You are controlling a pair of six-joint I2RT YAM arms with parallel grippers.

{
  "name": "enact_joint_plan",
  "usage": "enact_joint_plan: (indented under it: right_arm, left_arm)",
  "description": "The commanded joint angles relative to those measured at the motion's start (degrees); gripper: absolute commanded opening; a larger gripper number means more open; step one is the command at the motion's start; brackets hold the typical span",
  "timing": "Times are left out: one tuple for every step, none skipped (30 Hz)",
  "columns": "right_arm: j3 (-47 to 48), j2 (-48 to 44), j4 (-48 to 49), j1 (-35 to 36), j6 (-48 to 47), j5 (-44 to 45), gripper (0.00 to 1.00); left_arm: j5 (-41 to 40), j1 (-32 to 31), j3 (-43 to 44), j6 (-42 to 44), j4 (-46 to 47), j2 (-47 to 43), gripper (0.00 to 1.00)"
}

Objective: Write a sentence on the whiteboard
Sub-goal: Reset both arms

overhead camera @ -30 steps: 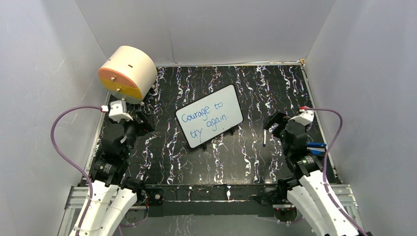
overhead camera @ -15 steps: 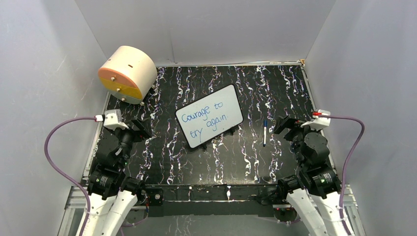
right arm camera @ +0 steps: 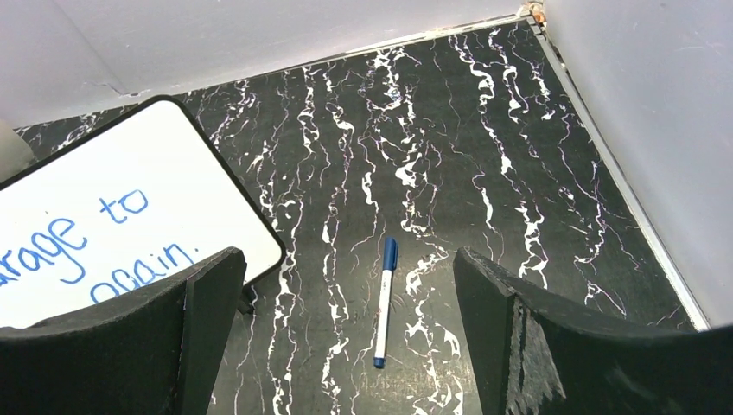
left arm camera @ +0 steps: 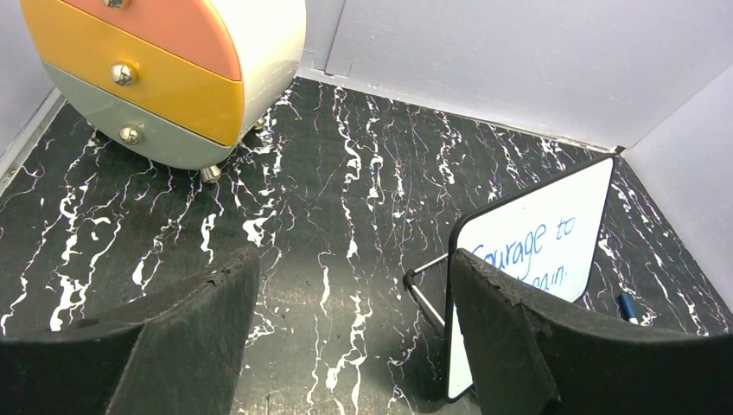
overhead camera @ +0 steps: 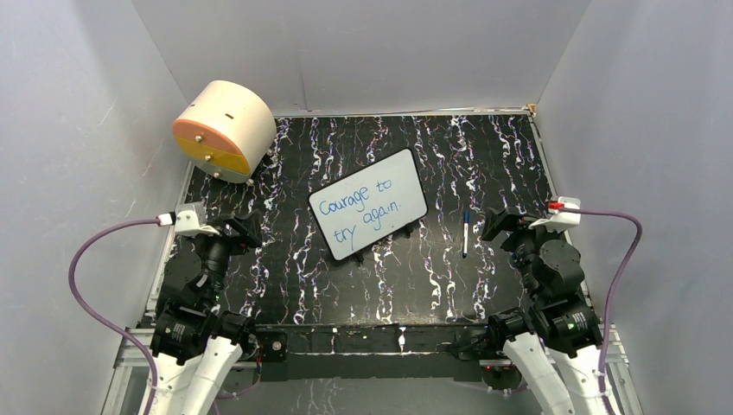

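Left tool [overhead camera: 239, 230] and right tool [overhead camera: 500, 223] both hang with jaws spread wide and nothing between them in the overhead view. Each is near its own side of the desk [overhead camera: 285, 285], well apart from the whiteboard [overhead camera: 402, 169]. The whiteboard sits at the middle of the desk, turned at a slant. Its pale face carries the sentence [overhead camera: 359, 210] in blue, two lines reading "Courage to try again." with a closing full stop. A pen [overhead camera: 465, 232] lies flat on the desk between the whiteboard and the right tool, touching neither. A round drawer unit [overhead camera: 223, 128] stands in the far left corner.

From the left wrist, the left tool [left arm camera: 353, 281] gapes over bare desk. The whiteboard [left arm camera: 583, 203] stands to the right, propped on a thin wire leg [left arm camera: 423, 292]. It has a black rim, rounded corners and a glossy face, and only part of the writing shows.

From the right wrist, the right tool [right arm camera: 346, 264] is wide and empty, and the pen [right arm camera: 384, 303] lies on the desk below the gap. The whiteboard [right arm camera: 173, 156] lies to the left, its blue letters clean and unsmeared.

Judged from all this, the writing looks complete and nothing seems left to do beyond parking the arms.
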Motion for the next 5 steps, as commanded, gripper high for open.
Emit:
enact_joint_plan:
  right_arm:
    - [0.8, -0.9, 1.68, -0.32, -1.45, -0.46, 0.99]
    - [0.8, -0.89, 1.59, -0.32, -1.37, -0.49, 0.99]
    - [0.8, -0.89, 1.57, -0.25, -1.36, -0.68, 0.99]
    - [0.8, -0.89, 1.52, -0.27, -1.37, -0.78, 0.99]
    - [0.73, -0.89, 1.43, -0.25, -1.36, -0.84, 0.99]
  left_arm:
    - [0.26, 0.16, -0.05, 0.05, 2.32, -0.52, 0.77]
    - [0.21, 0.22, -0.13, -0.04, 2.33, -0.53, 0.77]
    - [0.25, 0.22, -0.15, -0.05, 2.31, -0.56, 0.77]
    - [0.42, 0.22, -0.15, -0.08, 2.26, -0.61, 0.77]
    - [0.56, 0.15, -0.16, -0.16, 2.26, -0.72, 0.77]
